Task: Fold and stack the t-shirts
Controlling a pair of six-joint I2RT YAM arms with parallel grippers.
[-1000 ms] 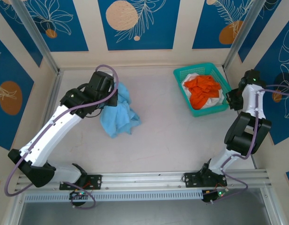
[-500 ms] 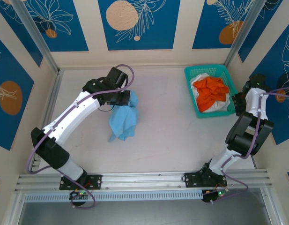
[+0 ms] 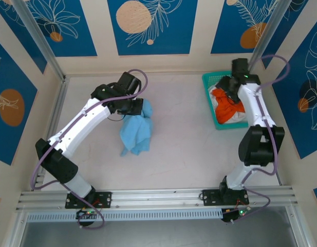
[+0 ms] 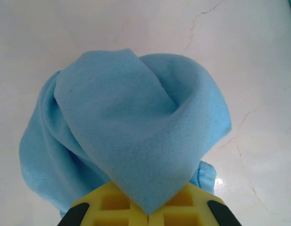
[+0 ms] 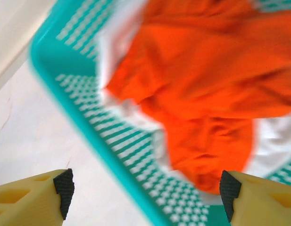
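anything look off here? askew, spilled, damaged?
Nothing damaged or spilled. The light blue t-shirt hangs bunched from the shut left gripper. The orange t-shirt and white t-shirt lie heaped in the teal basket, which sits slightly askew to the table edge; the open right gripper is above it.

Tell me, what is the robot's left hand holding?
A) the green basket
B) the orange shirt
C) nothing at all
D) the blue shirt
D: the left gripper is shut on a fold of the blue shirt, while the orange shirt lies in the basket.
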